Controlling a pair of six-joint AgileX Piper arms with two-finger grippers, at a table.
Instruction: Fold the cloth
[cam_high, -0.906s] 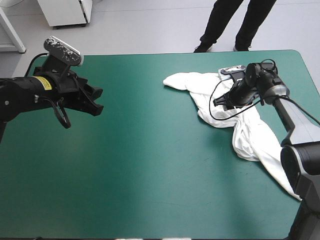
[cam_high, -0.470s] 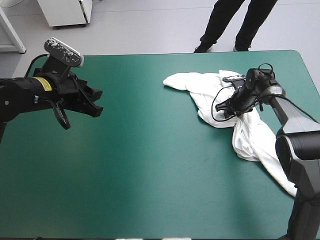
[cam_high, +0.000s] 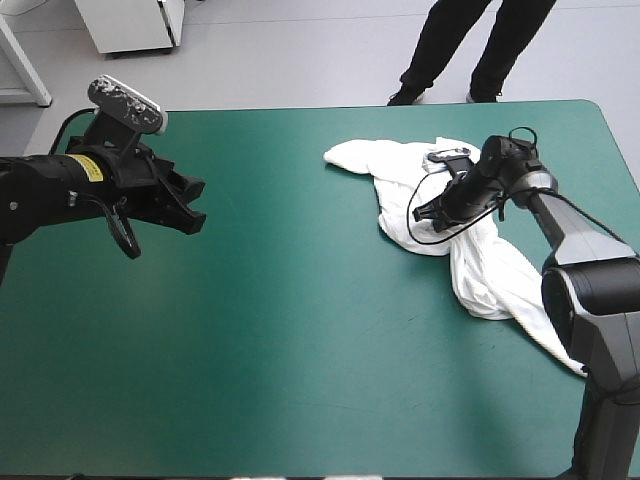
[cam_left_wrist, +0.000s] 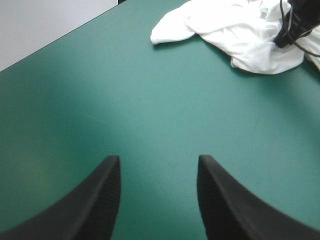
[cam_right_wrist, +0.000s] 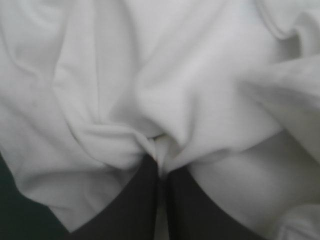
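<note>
The white T-shirt (cam_high: 470, 240) lies crumpled at the table's far right, one end trailing toward the right edge. My right gripper (cam_high: 424, 212) rests on the heap, shut on the T-shirt. In the right wrist view its black fingers meet at a point (cam_right_wrist: 161, 172), with a pinched fold of T-shirt (cam_right_wrist: 150, 100) gathered at the tips. My left gripper (cam_high: 195, 205) hovers open over the bare left part of the table, far from the cloth. In the left wrist view the fingers (cam_left_wrist: 102, 200) stand apart (cam_left_wrist: 159, 165), and the T-shirt (cam_left_wrist: 235, 35) lies well ahead of them.
The teal-green cover (cam_high: 300, 330) stretches bare across the middle and near side of the table. The shirt's tail (cam_high: 555, 345) reaches close to the right edge.
My right gripper has dragged the pinched cloth leftward toward the table's middle, and the heap has shifted with it. The left arm has stayed still.
</note>
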